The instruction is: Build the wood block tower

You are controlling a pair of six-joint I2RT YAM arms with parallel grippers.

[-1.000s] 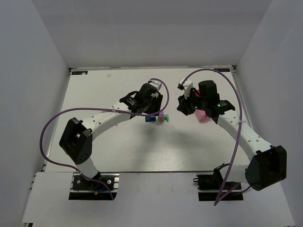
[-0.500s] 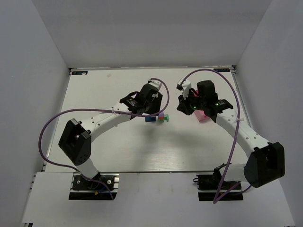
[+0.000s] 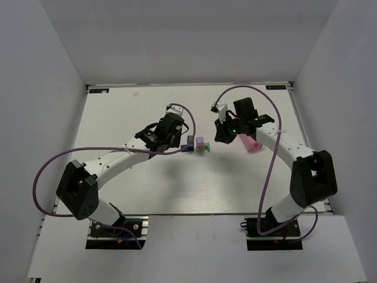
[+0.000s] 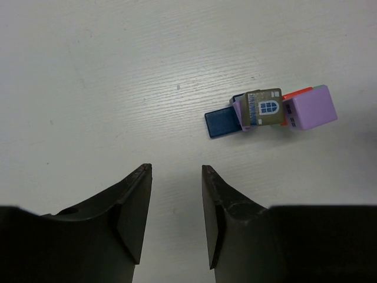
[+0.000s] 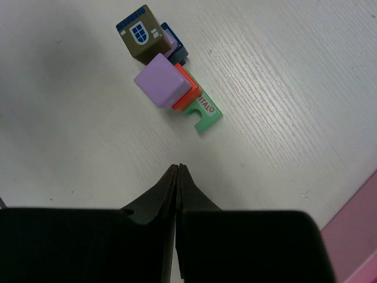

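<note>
The wood block tower (image 3: pixel 197 144) stands mid-table: a blue flat block, a brown block with a window picture, a purple cube, a red-orange block and a green arch. It shows in the left wrist view (image 4: pixel 271 111) and the right wrist view (image 5: pixel 168 76). My left gripper (image 4: pixel 175 171) is open and empty, just left of the tower. My right gripper (image 5: pixel 178 168) is shut and empty, just right of the tower.
A pink tray (image 3: pixel 250 143) lies right of the tower, under the right arm; its corner shows in the right wrist view (image 5: pixel 359 236). White walls enclose the table on three sides.
My left gripper has drawn back to the left, off the tower, uncovering the blocks. My right gripper has moved left toward the tower.
</note>
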